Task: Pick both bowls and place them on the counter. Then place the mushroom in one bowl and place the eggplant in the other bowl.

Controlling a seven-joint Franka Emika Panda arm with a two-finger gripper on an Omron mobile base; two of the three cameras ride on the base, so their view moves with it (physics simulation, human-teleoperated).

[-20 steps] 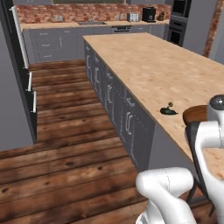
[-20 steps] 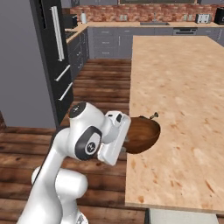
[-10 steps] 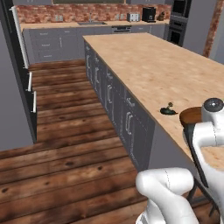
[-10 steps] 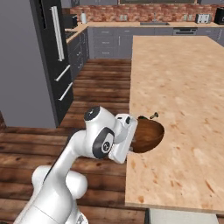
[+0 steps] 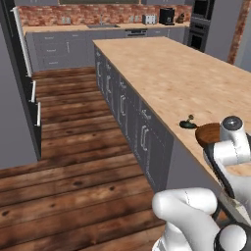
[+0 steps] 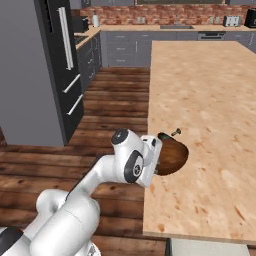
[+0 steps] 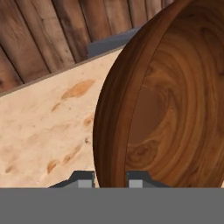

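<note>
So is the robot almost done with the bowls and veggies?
Not yet. The gripper holds the wooden bowl by its rim, tilted, low over the counter edge. The eggplant lies on the counter beside it, in no bowl. The other bowl and mushroom remain.

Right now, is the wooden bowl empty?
Empty. The hand view shows the wooden bowl's bare inside; the gripper pinches its rim over the counter.

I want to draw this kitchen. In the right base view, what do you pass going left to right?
Tall dark fridge → wooden floor → robot arm → brown wooden bowl → bare stretch of the counter.
</note>
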